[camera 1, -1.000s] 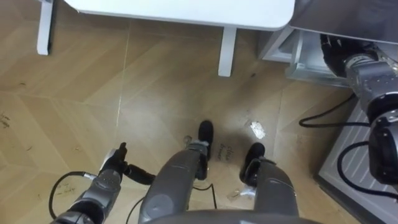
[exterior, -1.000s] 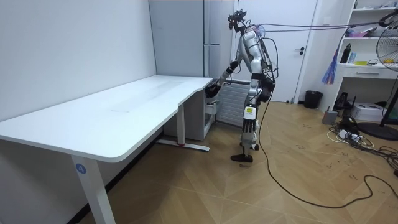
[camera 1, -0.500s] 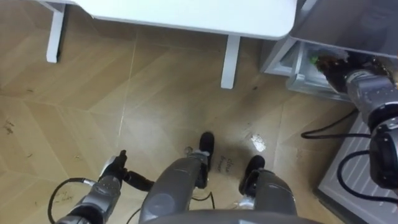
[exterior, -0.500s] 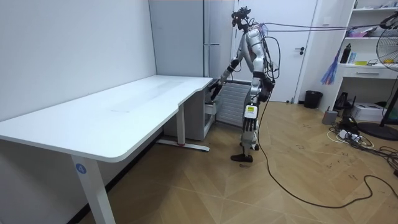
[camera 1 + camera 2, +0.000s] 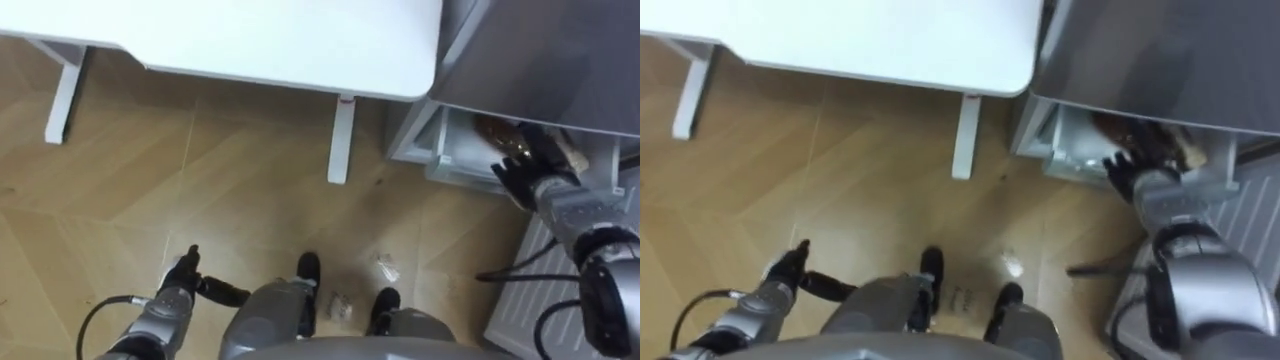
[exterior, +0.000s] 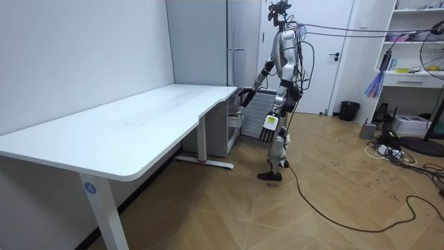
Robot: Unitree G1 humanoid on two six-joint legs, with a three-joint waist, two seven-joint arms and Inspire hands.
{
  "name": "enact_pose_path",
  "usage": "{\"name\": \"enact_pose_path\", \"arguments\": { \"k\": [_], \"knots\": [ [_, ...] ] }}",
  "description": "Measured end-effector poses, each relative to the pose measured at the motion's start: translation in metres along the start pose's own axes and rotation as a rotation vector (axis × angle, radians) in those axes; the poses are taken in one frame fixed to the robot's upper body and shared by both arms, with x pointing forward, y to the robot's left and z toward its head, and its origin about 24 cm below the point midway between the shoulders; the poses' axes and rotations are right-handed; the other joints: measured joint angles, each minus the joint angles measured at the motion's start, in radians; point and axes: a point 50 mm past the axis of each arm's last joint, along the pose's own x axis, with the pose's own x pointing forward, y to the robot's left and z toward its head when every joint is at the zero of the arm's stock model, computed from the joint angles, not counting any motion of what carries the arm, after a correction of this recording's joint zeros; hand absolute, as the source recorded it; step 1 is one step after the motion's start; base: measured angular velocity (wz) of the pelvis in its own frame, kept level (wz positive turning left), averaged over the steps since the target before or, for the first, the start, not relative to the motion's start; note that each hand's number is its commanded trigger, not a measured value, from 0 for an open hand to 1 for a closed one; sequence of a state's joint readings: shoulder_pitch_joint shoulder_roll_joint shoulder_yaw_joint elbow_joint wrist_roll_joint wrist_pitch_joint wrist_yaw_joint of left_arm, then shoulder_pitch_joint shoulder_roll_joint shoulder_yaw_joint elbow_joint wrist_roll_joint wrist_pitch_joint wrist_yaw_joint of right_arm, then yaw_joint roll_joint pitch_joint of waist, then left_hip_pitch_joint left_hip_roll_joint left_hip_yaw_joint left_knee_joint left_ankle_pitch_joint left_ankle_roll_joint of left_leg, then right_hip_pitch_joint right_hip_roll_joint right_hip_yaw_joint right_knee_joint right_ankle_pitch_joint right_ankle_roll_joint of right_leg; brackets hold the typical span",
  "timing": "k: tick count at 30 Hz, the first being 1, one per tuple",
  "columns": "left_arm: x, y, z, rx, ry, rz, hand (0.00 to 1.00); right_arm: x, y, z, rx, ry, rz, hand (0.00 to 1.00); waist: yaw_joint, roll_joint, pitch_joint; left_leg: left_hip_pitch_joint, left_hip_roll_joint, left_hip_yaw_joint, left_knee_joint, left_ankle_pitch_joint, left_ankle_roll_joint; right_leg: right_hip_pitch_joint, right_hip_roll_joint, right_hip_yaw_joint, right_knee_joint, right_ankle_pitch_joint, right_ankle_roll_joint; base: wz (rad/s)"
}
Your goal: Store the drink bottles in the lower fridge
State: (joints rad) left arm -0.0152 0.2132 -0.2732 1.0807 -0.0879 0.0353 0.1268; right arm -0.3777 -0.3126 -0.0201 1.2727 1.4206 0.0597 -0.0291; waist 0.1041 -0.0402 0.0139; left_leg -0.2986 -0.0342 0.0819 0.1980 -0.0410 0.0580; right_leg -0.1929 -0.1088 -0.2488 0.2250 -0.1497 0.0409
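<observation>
The robot stands at the end of the white counter, beside the fridge. Its right robot hand reaches into the open lower compartment — fingers at what looks like a brownish drink lying there, though I cannot tell whether they grip it. The left robot hand hangs low by its side — fingers loose, empty.

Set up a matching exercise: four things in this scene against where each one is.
1 left hand
2 right hand
3 desk leg
4 brown drink

a in the open fridge compartment
b at that compartment's opening
c on the wood floor
d low by the robot's left side

Pairs: 1-d; 2-b; 3-c; 4-a
</observation>
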Motion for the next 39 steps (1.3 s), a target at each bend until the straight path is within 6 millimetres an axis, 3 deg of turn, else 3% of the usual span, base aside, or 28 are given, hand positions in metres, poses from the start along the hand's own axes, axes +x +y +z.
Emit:
{"name": "enact_pose_path", "arguments": {
  "k": [7,10,16,23,29,34,36,38,39],
  "knots": [
    [-0.006,-0.002,-0.024,-0.082,0.033,0.013,0.00,-0.016,-0.080,-0.029,-0.180,0.050,-0.150,0.00,-0.029,0.024,-0.0156,0.124,0.009,0.015,-0.017,-0.023,-0.014,0.128,0.017,0.025,-0.056,0.004,-0.002,-0.12],
    [-0.012,0.000,-0.040,-0.121,0.061,0.036,0.00,-0.025,-0.103,-0.038,-0.211,0.076,-0.195,0.00,-0.047,0.024,-0.0145,0.158,0.011,0.025,-0.031,-0.025,-0.018,0.152,0.019,0.033,-0.057,0.000,-0.003,-0.10],
    [-0.018,0.002,-0.058,-0.166,0.090,0.105,0.00,-0.034,-0.123,-0.050,-0.295,0.101,-0.228,0.00,-0.077,0.007,-0.0037,0.211,0.017,0.031,-0.028,-0.044,-0.029,0.203,0.025,0.043,-0.058,-0.015,-0.008,-0.06],
    [-0.021,0.003,-0.065,-0.179,0.098,0.122,0.00,-0.038,-0.129,-0.053,-0.311,0.089,-0.235,0.00,-0.083,0.009,-0.0041,0.235,0.021,0.048,-0.027,-0.058,-0.031,0.220,0.026,0.057,-0.059,-0.019,-0.008,-0.07],
    [-0.024,0.002,-0.073,-0.177,0.119,0.134,0.00,-0.041,-0.134,-0.060,-0.295,0.103,-0.261,0.00,-0.098,0.024,-0.0084,0.241,0.023,0.050,-0.004,-0.082,-0.031,0.245,0.028,0.060,-0.072,-0.019,-0.007,-0.01],
    [-0.022,0.000,-0.071,-0.184,0.126,0.128,0.00,-0.034,-0.119,-0.059,-0.149,0.079,-0.245,0.00,-0.095,0.044,-0.0127,0.205,0.024,0.054,0.011,-0.091,-0.028,0.207,0.028,0.071,-0.059,-0.022,-0.004,-0.05],
    [-0.019,-0.001,-0.064,-0.168,0.107,0.118,0.00,-0.029,-0.108,-0.058,-0.092,0.069,-0.231,0.00,-0.096,0.054,-0.0114,0.161,0.028,0.053,0.039,-0.094,-0.025,0.162,0.027,0.071,-0.029,-0.022,-0.005,0.00],
    [-0.015,-0.003,-0.052,-0.166,0.084,0.103,0.00,-0.023,-0.092,-0.056,-0.061,0.060,-0.197,0.00,-0.095,0.064,-0.0039,0.098,0.037,0.053,0.083,-0.100,-0.022,0.099,0.027,0.070,0.021,-0.025,-0.008,0.00],
    [-0.012,-0.004,-0.045,-0.183,0.075,0.100,0.00,-0.019,-0.081,-0.055,-0.036,0.055,-0.173,0.00,-0.093,0.069,0.0041,0.056,0.041,0.049,0.116,-0.103,-0.020,0.061,0.026,0.069,0.054,-0.029,-0.010,0.10]
  ]
}}
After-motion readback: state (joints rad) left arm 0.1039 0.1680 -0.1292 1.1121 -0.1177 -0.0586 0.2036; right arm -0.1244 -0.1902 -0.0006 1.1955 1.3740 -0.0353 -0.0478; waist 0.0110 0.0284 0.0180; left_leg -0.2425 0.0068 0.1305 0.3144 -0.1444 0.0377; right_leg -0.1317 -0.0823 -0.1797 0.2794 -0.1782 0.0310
